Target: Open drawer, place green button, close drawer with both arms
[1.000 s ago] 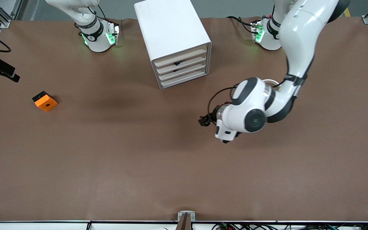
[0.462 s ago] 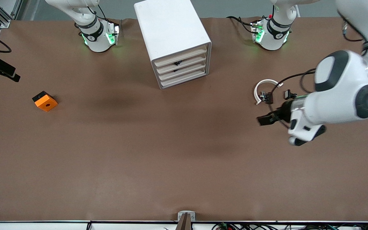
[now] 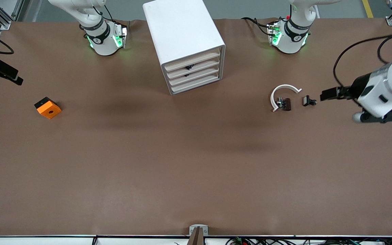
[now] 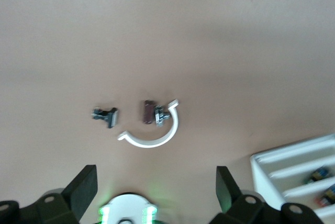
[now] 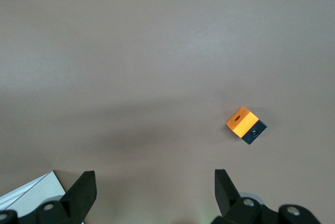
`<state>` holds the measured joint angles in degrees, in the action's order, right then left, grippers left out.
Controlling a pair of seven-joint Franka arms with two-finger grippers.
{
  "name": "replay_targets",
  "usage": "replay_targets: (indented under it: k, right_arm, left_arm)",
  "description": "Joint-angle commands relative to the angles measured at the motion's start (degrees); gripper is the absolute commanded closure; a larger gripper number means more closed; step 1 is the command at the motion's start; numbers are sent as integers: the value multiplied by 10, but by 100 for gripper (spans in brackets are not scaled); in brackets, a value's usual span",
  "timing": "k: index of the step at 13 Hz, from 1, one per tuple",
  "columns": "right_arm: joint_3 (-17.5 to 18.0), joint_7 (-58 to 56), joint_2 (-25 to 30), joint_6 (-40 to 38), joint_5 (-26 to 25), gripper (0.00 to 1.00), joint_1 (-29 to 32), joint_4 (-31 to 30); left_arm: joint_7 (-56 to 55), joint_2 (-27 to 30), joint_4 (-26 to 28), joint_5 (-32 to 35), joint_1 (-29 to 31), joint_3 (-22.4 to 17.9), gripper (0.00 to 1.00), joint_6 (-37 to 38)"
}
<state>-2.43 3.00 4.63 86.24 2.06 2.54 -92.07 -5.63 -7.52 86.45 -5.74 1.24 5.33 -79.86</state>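
Cabinet (image 3: 182,32): white, at the middle of the table's edge by the arm bases; four drawers (image 3: 192,73), all apparently shut

Button: not made out on the table; small coloured items show inside the drawers in the left wrist view, identity unclear

Left gripper (image 3: 323,94): fingers spread wide, empty, over the table's left-arm end, beside two black clip pieces (image 3: 309,101) and a white curved ring (image 3: 284,89)

Right gripper (image 3: 14,79): fingers spread wide, empty, over the right-arm end, above the orange block (image 3: 47,108)

Risks, judged: taking a clip or the block for the button; pulling a drawer unbraced may drag the cabinet
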Motion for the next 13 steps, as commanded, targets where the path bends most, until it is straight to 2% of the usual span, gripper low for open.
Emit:
replay_targets:
  k: [1, 3, 5, 13]
  right_arm:
    - [0, 8, 18, 9, -5, 0, -4, -17]
    - [-1, 8, 17, 18, -6, 0, -3, -14]
    - [-1, 7, 17, 28, -6, 0, -4, -14]
    - [0, 6, 17, 42, -7, 0, -3, -13]
  left_arm:
    - [56, 118, 144, 12, -6, -24, 0, -62]
    - [55, 171, 211, 27, -5, -24, 0, -113]
    - [55, 182, 200, 28, 13, -22, 0, -113]
    - [44, 167, 129, 33, 10, -19, 0, -107]
